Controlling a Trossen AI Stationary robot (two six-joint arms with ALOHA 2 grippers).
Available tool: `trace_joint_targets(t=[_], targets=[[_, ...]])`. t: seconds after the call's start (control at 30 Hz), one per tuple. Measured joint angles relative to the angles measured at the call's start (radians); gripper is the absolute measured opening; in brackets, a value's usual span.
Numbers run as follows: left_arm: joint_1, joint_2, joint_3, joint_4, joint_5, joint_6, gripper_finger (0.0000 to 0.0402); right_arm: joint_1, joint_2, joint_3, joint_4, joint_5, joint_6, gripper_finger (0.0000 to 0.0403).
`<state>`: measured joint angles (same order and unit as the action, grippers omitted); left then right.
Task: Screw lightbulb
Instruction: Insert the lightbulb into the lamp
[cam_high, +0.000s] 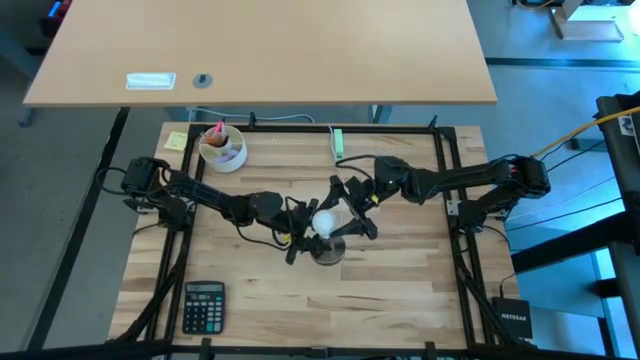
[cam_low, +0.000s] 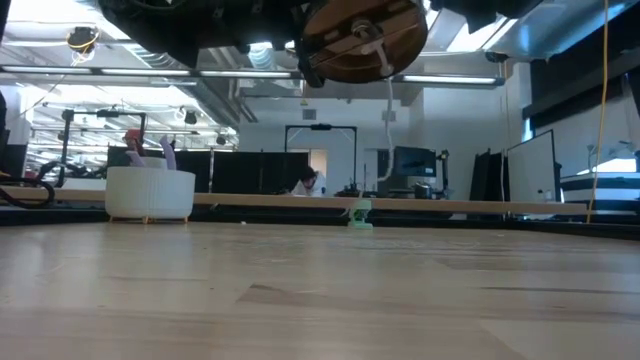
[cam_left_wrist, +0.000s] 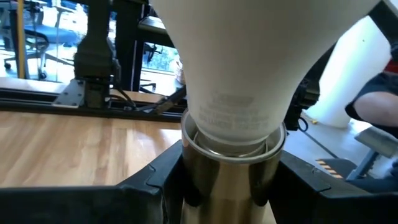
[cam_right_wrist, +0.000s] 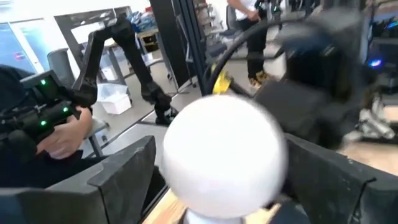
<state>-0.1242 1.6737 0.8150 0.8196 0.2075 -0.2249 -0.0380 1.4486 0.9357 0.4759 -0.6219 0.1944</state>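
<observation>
Near the middle of the worktop (cam_high: 400, 290) we see the lightbulb (cam_high: 328, 221) lifted clear of the wood, its metal base seated in the socket (cam_left_wrist: 231, 177), which the left gripper (cam_high: 298, 232) clenches between its fingers (cam_left_wrist: 155, 180). The right gripper (cam_high: 350, 205) has its fingers (cam_right_wrist: 121, 171) spread on either side of the frosted head (whether they touch it we cannot tell). The white bowl (cam_high: 222, 147) and the calculator (cam_high: 204, 305) sit well apart near opposite edges, leaving bare wood around the arms.
</observation>
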Motion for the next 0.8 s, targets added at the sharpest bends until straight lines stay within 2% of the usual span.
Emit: trace_joint_targets(t=[0.53, 0.63, 0.8], targets=[[0.021, 0.0, 0.0, 0.003, -0.001, -0.006, 0.0164, -0.001, 0.01, 0.0, 0.009, 0.01, 0.0, 0.0338], [0.022, 0.0, 0.0, 0.002, -0.001, -0.006, 0.0164, -0.001, 0.01, 0.0, 0.006, 0.03, -0.003, 0.0322], [0.023, 0.0, 0.0, 0.0, -0.001, -0.009, 0.0164, -0.001, 0.01, 0.0, -0.007, 0.044, -0.009, 0.0268]])
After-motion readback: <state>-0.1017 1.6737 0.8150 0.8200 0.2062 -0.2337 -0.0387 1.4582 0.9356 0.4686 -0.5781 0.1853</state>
